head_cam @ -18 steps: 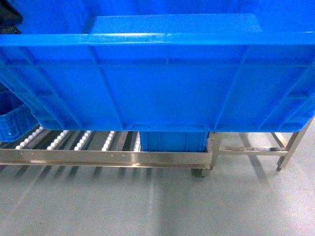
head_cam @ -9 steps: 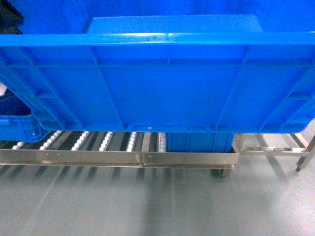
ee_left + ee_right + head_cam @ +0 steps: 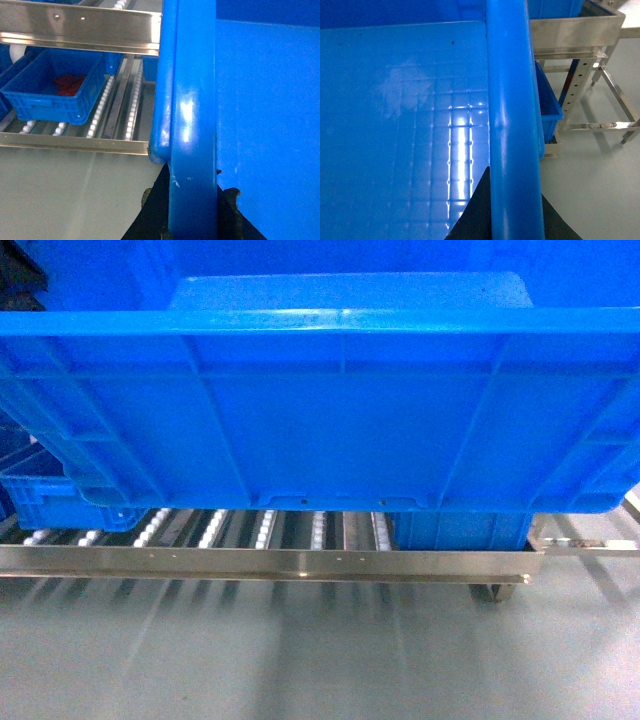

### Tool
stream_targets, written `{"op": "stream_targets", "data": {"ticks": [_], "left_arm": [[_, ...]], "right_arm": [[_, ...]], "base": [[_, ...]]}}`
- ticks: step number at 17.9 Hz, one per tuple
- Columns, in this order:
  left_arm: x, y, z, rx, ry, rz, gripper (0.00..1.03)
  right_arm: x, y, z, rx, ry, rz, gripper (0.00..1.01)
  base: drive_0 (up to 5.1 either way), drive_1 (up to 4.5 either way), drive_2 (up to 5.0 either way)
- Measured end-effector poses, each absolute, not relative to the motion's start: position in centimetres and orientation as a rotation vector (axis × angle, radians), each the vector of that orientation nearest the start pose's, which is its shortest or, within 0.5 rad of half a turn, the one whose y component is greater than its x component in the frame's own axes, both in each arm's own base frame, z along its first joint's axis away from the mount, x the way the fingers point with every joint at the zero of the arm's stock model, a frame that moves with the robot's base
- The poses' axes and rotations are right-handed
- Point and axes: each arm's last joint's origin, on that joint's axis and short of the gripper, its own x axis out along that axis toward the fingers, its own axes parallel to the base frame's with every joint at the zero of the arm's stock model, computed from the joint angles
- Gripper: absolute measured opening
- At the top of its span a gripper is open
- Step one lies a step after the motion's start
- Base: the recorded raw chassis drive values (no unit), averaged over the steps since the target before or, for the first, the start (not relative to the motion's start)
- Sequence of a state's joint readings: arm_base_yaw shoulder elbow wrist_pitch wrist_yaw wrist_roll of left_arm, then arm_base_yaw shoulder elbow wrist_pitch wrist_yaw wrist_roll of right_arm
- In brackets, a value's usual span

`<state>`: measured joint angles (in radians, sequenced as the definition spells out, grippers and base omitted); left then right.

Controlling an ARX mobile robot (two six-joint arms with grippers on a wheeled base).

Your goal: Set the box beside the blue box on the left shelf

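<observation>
The box (image 3: 320, 410), a big bright-blue ribbed crate, fills the upper head view and hangs in front of the left shelf (image 3: 262, 530), a rack of white roller wheels. My left gripper (image 3: 192, 210) is shut on the box's left rim (image 3: 190, 125), one dark finger on each side. My right gripper (image 3: 515, 215) is shut the same way on the right rim (image 3: 512, 110). A smaller blue box (image 3: 50, 95) with something red inside sits on the rollers at the left (image 3: 50, 495). Another blue box (image 3: 460, 530) stands at the rack's right end. The held box hides most of both arms in the head view.
A steel front rail (image 3: 270, 562) runs along the rack's near edge, with an upper steel rail (image 3: 80, 25) above it. A separate steel frame (image 3: 600, 75) stands right of the rack. Grey floor (image 3: 300, 660) lies in front.
In the head view the rack and the boxes on it have slid to the right, its right end going from mid-frame toward the right edge. The held box stays in the same place in view.
</observation>
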<state>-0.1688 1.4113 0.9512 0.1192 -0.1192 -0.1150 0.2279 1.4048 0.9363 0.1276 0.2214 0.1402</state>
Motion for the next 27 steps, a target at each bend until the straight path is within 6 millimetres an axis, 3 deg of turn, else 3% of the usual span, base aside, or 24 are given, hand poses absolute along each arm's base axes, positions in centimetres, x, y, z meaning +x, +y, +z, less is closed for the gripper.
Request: {"op": "stream_targets", "data": {"ticks": [12, 27], "left_arm": [[31.13, -4.96, 27.72, -0.064, 0.337, -0.03, 0.08], [31.07, -4.93, 27.81, -0.062, 0.334, -0.03, 0.08]], "right_arm": [[30.61, 6.45, 27.49, 0.065, 0.329, -0.016, 0.07], [30.6, 6.49, 27.5, 0.066, 0.328, -0.015, 0.07]], "base": [[-5.0, 2.45, 2.4], [0.0, 0.0, 0.0]]}}
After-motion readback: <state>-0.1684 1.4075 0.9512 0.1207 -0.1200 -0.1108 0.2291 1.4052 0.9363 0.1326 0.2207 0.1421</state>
